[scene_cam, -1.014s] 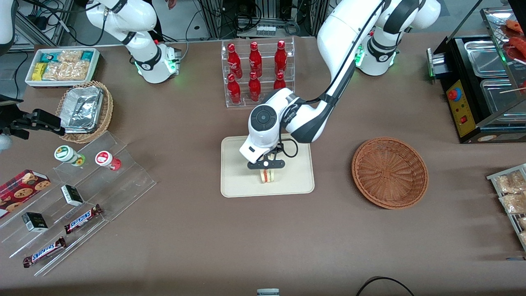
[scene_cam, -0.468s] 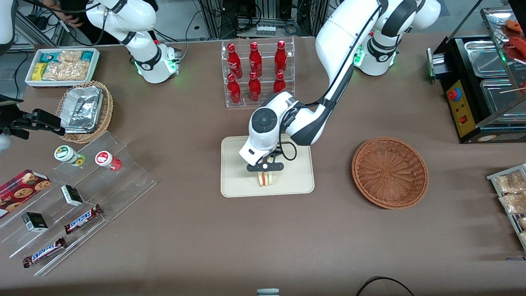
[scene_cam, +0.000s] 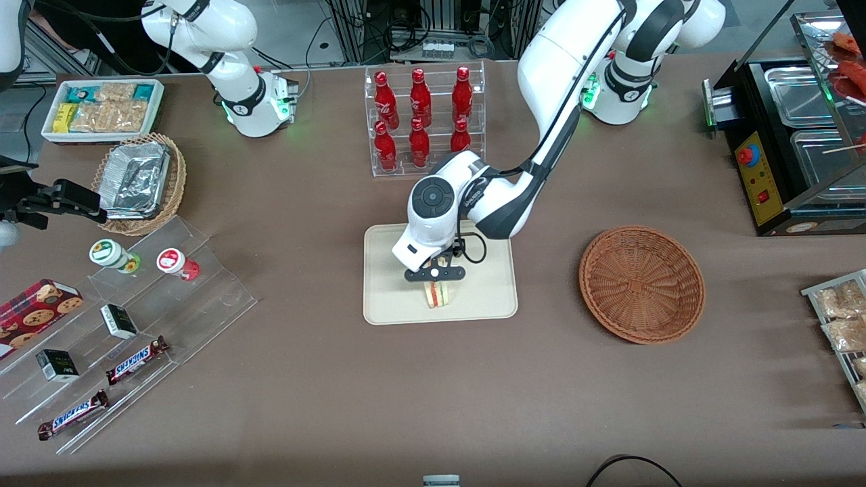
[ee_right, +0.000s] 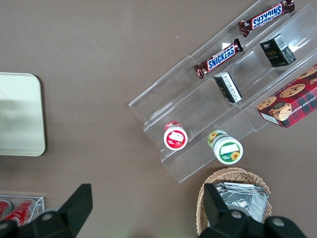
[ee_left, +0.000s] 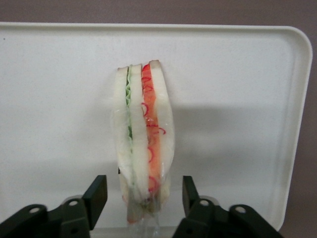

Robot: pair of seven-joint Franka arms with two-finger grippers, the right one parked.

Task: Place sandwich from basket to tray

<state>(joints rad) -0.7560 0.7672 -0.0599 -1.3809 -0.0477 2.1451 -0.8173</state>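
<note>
I see the left gripper [ee_left: 143, 196] above the cream-beige rectangular tray [scene_cam: 389, 304], fingers [ee_left: 96, 193] spread clear of the white triangular sandwich [ee_left: 143, 144] standing there; the red bottle rack [scene_cam: 423, 122] stands near, the reddish-brown wicker basket [scene_cam: 641, 284] well apart.

The left arm reached down from its base in a long bend, its white forearm sloping toward the front camera and ending in a round wrist housing. Below that housing hung the gripper [scene_cam: 435, 279], pointing straight down. Its two black fingers [ee_left: 96, 193] stood apart, one on either side of the gap, neither pad pressing on anything. A thin black cable looped out just beside the wrist.
</note>
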